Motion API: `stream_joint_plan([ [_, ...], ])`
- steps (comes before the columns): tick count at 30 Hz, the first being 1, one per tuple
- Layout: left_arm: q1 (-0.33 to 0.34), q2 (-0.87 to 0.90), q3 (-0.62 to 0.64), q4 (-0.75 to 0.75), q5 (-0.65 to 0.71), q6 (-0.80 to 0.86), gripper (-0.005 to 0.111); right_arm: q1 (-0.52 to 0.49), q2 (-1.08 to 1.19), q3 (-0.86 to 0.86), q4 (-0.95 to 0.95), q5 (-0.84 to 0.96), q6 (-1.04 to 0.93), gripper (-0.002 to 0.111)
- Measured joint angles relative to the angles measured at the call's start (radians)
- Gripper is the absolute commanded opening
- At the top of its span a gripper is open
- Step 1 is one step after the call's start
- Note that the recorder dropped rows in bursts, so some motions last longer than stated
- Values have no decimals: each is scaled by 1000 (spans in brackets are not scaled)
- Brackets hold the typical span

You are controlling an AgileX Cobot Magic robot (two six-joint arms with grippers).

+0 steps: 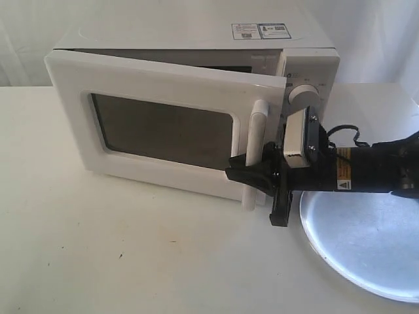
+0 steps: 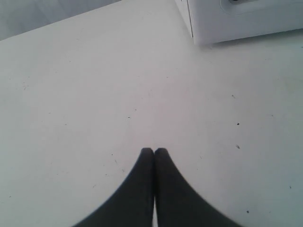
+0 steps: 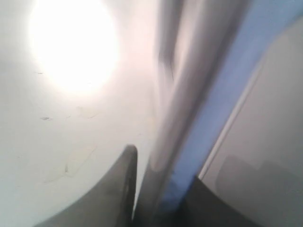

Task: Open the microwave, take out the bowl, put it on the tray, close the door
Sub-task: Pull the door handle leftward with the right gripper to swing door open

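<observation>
Left gripper (image 2: 154,152): fingers pressed together, held above bare table (image 1: 131,248).
Tray (image 1: 366,261): set near right, under right arm.
Right gripper (image 1: 252,171): fingers clamped around handle (image 1: 255,140).
Door (image 1: 72,111): held ajar, handle side out.
Microwave (image 1: 196,36): placed far centre, interior hidden.

No text can be read outright. Two stickers (image 1: 260,31) sit side by side on top of the microwave (image 1: 163,36), white with dark blocks of print and small pictograms, all too fine to make out. Faint marks ring the dial (image 1: 302,95), illegible. A small yellow-and-white warning label (image 1: 343,176) sits on the right arm (image 1: 373,171), its print blurred.
</observation>
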Motion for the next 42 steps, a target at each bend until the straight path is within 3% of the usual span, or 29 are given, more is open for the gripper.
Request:
stream_joint_plan([
  [8, 0, 0, 0, 0, 0, 0, 0, -1, -6, -2, -10, 15, 49, 3],
  [10, 0, 0, 0, 0, 0, 0, 0, -1, -12, -2, -14, 21, 84, 10],
  [16, 0, 0, 0, 0, 0, 0, 0, 4, -56, -4, -91, 71, 177, 45],
  [18, 0, 0, 0, 0, 0, 0, 0, 6, -72, -6, -141, 79, 224, 50],
  [27, 0, 0, 0, 0, 0, 0, 0, 14, -125, 4, -218, 200, 470, 46],
  [30, 0, 0, 0, 0, 0, 0, 0, 23, -145, 34, -216, 296, 538, 46],
  [33, 0, 0, 0, 0, 0, 0, 0, 9, -121, 100, -338, 462, 629, 46],
  [37, 0, 0, 0, 0, 0, 0, 0, 9, -119, 116, -372, 493, 692, 46],
  [39, 0, 0, 0, 0, 0, 0, 0, 9, -126, 116, -372, 493, 737, 40],
  [42, 0, 0, 0, 0, 0, 0, 0, 9, -149, 118, -372, 475, 772, 16],
])
